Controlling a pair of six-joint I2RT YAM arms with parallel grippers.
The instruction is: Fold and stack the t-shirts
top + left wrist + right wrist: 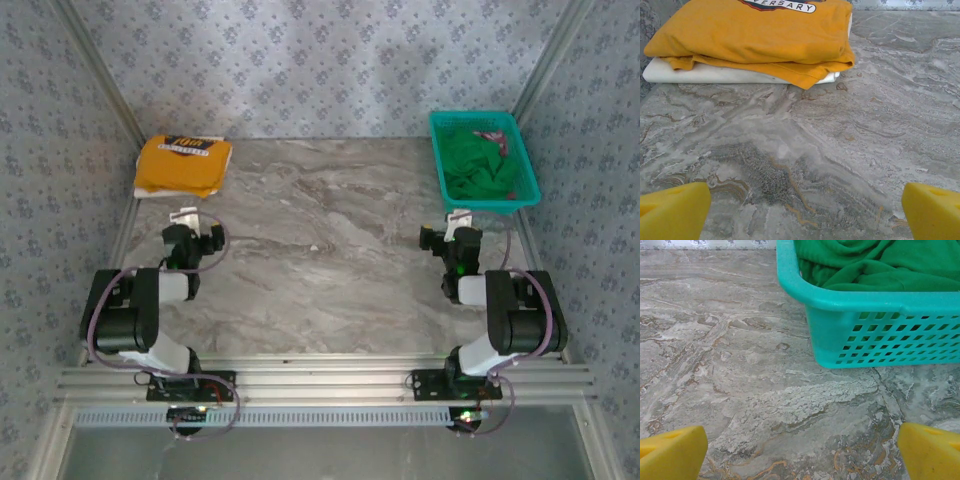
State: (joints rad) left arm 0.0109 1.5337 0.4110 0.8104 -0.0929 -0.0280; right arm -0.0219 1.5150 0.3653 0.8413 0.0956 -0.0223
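Note:
A folded yellow-orange t-shirt (pixel 184 163) with dark print lies at the back left of the table, on top of a folded white garment (pixel 715 74). The same yellow-orange t-shirt (pixel 760 35) fills the top of the left wrist view. A crumpled green t-shirt (pixel 480 170) lies in the teal basket (pixel 437 150) at the back right, with a bit of pink cloth (pixel 492 134) on it. The green t-shirt (pixel 875 262) shows over the basket rim (pixel 860 299). My left gripper (pixel 805 212) is open over bare table, short of the stack. My right gripper (pixel 802 452) is open in front of the basket.
Patterned walls with metal rails enclose the marble table (pixel 330 250) on three sides. Bare tabletop lies between the stack and the basket. Both arms (pixel 150 300) sit folded back near the front edge.

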